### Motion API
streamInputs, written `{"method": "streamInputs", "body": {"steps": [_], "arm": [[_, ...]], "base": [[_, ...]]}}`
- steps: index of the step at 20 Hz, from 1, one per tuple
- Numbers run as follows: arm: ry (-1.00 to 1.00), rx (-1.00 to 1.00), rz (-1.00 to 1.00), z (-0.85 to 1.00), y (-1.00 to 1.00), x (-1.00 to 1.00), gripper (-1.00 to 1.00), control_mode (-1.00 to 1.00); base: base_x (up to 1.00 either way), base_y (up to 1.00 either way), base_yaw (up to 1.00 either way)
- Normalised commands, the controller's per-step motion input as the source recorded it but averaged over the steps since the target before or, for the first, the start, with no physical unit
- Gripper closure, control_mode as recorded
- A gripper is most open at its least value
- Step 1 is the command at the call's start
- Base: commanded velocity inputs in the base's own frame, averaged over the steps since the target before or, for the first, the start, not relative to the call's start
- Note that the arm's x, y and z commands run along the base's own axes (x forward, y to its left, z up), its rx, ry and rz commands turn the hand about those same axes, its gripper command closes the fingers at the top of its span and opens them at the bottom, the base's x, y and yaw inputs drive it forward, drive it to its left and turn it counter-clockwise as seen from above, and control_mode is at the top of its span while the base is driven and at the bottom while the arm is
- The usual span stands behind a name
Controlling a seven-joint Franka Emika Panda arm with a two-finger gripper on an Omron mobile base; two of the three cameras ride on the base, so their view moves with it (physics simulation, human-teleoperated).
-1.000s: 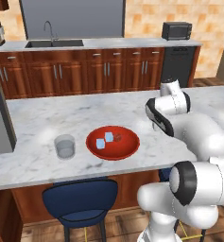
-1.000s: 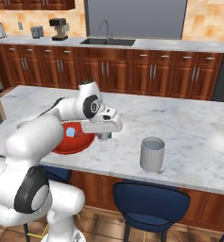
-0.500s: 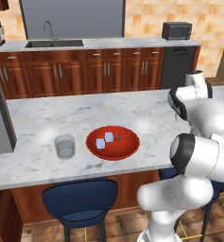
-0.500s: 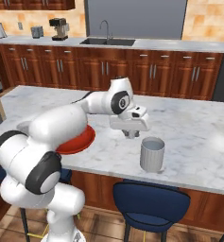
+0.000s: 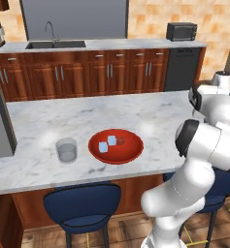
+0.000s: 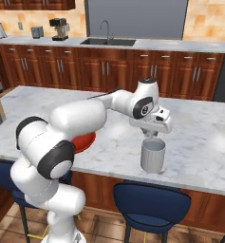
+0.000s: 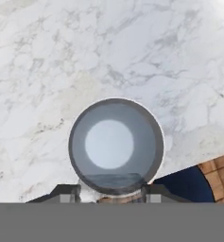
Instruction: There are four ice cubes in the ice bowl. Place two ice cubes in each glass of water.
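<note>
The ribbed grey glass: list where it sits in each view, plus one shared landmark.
Left base view: not in it.
Right base view: the ribbed grey glass stands at centre right, on the white marble counter near its front edge, below the gripper.
Hand view: seen from above at the centre, open mouth up.
Shared landmark: the white marble counter, on which the wide red bowl also sits.

You're looking at a white marble counter (image 5: 87,114), smooth, veined grey. The red bowl (image 5: 116,146) looks like glossy plastic. Clear glass (image 5: 67,149) is see-through; the ribbed glass (image 6: 153,154) reads matt grey. Cabinets (image 5: 87,72) are polished dark wood.
</note>
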Motion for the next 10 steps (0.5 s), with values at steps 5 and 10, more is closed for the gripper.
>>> {"method": "streamInputs", "body": {"steps": [5, 10], "arm": [[0.00, 0.01, 0.00, -0.16, -0.11, 0.15, 1.00, -1.00], [0.00, 0.00, 0.00, -0.36, -0.12, 0.12, 1.00, -1.00]], "base": [[0.00, 0.00, 0.00], [0.00, 0.00, 0.00]]}}
